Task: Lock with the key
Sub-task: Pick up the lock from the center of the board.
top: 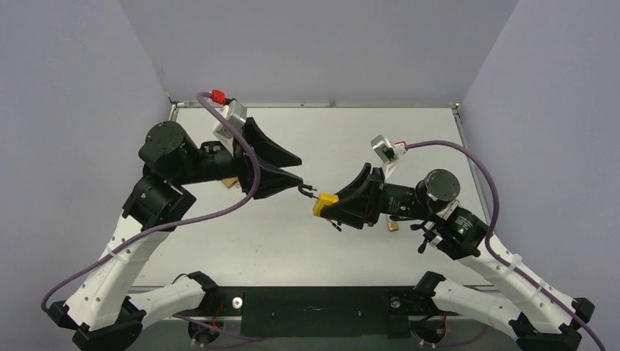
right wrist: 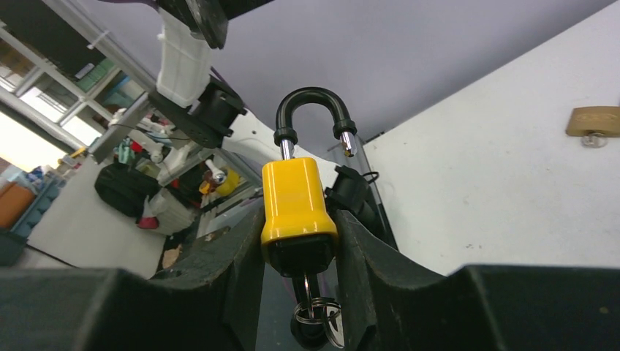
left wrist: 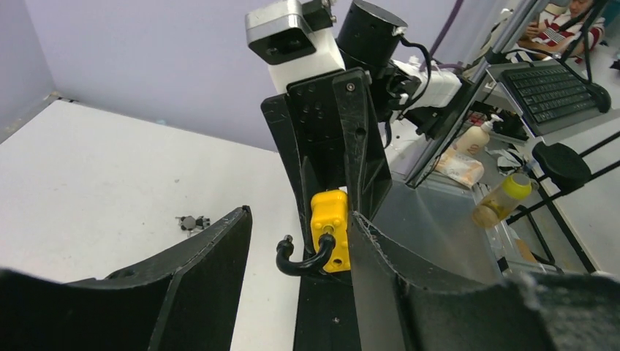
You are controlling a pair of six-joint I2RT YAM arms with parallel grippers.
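White table [top: 292, 241] between plain lilac walls [top: 322, 44]; beyond, a cluttered metal rack [left wrist: 474, 95] with keyboard [left wrist: 556, 88]

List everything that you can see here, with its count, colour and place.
Yellow plastic-bodied padlock: one, yellow, held in the right pincer, its black shackle open.
Metal key with ring: one, silver, under that padlock.
Brass padlocks: two, tan, on the table.
Small dark object: one, blackish, on the table.
Table: one, white, beneath all.
Left pincer: one, black, open, facing the shackle.
Right pincer: one, black, shut on the padlock.
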